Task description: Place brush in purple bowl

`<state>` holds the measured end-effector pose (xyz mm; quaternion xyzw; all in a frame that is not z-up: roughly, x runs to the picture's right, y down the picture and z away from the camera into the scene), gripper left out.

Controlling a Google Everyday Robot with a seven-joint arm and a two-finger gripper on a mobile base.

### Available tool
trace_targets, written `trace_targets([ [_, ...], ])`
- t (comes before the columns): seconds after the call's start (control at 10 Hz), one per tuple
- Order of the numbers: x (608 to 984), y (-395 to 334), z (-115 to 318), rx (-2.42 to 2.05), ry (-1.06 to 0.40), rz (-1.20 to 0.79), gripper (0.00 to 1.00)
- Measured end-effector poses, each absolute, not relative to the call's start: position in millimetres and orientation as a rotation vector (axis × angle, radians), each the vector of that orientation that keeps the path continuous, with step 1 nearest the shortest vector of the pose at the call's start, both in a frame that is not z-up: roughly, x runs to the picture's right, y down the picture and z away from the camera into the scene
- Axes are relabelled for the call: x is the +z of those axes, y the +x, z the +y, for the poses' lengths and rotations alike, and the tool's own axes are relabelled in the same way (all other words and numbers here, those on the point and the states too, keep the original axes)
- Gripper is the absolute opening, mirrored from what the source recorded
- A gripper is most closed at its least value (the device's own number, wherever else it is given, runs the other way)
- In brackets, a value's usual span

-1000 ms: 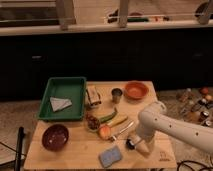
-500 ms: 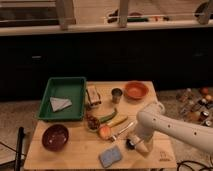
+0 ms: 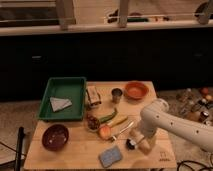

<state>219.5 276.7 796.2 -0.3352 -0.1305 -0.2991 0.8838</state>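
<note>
**Brush not in the bowl yet, gripper parked right on top of it**

Going left to right. The purple bowl (image 3: 55, 137) sits at the near-left corner of the wooden table (image 3: 75, 156), and as far as I can see there's nothing in it. Behind it is a green tray (image 3: 67, 80) with a folded grey cloth (image 3: 60, 104) lying inside.

The middle of the table is a bit of a clutter pile: a small boxy thing just right of the tray, a metal cup (image 3: 116, 95) further back, and some green and yellow veg-looking stuff. Near those sit a round orange thing and a thin silvery utensil (image 3: 123, 130) lying at an angle. In front of all that, near the front edge, is the blue-grey sponge (image 3: 110, 156).

Just right of the sponge is where the action is. I think the small dark blob there is the head of the brush (image 3: 130, 145), down on the table. I can't make out the white handle. The white arm (image 3: 165, 120) comes in from the right and bends down, so the gripper (image 3: 139, 144) is low over the table, right against that dark head. I honestly can't tell whether it's got hold of the brush or is just sitting over it.

The orange bowl (image 3: 136, 90) is back right, just beside the metal cup.

So progress-wise I'd call this the pickup stage at best. What's left is the grab if that hasn't happened, a lift, the carry across past the sponge and the clutter to the far-left bowl, and the drop. So basically most of the job.
</note>
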Motion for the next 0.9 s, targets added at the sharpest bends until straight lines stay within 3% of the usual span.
trace_targets([
  [0.1, 799, 225, 276, -0.606, -0.698, -0.258, 0.72],
  [0.7, 807, 244, 269, -0.568, -0.692, -0.205, 0.12],
  [0.9, 798, 245, 265, -0.585, -0.689, -0.187, 0.0],
])
